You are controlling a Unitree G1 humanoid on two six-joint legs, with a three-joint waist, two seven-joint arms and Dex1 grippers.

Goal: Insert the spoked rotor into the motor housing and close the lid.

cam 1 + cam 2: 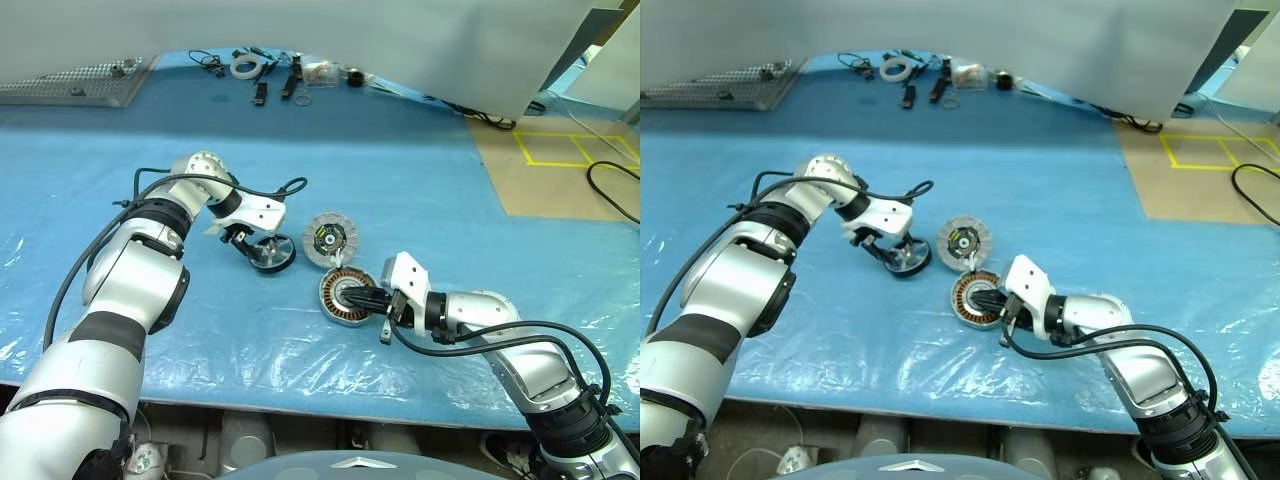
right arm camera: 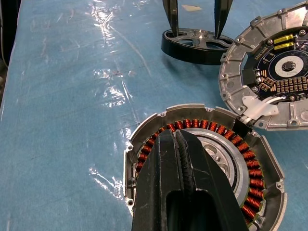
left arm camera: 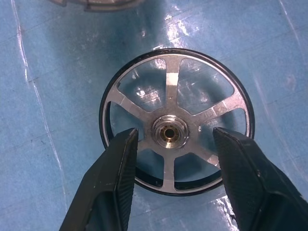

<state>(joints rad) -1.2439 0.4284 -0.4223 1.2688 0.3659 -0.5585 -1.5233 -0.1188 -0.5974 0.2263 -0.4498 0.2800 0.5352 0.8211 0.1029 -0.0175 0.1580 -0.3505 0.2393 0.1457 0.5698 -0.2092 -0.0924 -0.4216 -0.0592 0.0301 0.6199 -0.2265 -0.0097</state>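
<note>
Three motor parts lie close together on a blue, plastic-covered surface (image 1: 420,170). The spoked rotor (image 3: 174,122), a black-rimmed wheel with silver spokes and hub, lies flat on the surface at the robot's left. The left gripper (image 3: 175,144) points down over it, its two black jaws spread and reaching in among the spokes on either side of the hub; the wrist view does not settle whether they touch the metal. Just beside the rotor, toward the robot's right, lies the lid (image 1: 330,238), its face with the dark centre and ring of pale segments turned upward; in the right wrist view its rim stands just beside that of the rotor. The motor housing (image 1: 345,296), a shallow silver cup with a ring of copper-brown windings around a silver hub, lies flat nearer the robot, just beside the lid and open at the top. The right gripper (image 2: 180,144) has its jaws pressed together, gripping nothing, their tips over the inside of the housing near the hub. Small loose parts (image 1: 270,75) lie well apart at the far edge of the surface, beside a perforated metal plate (image 1: 75,82).
</note>
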